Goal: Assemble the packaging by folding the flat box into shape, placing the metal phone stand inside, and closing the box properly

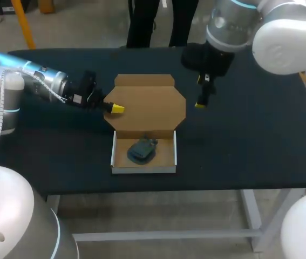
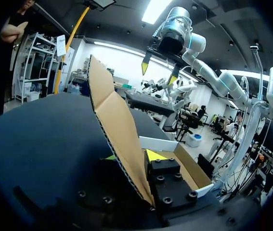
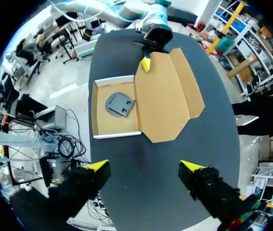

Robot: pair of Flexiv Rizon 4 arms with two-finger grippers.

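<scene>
- The cardboard box [image 1: 143, 169] is a shallow tray of brown corrugated board with white outer walls. It sits near the front edge of the dark, matte worktop [image 1: 250, 140].
- Its lid [image 1: 147, 102] is a flat panel with cut corners and an end flap, tilted up from the tray's back wall.
- The grey metal phone stand [image 1: 142, 150] lies inside the tray.
- The left fingers [image 1: 117, 109] are closing on the lid's left edge.
- The right fingers [image 3: 97, 167] are spread wide and hold nothing, above the worktop to the right of the lid.

Ceiling strips [image 2: 155, 9] glare in the left wrist view; table [image 1: 250, 151] and box lid [image 1: 147, 105] lie evenly lit.
</scene>
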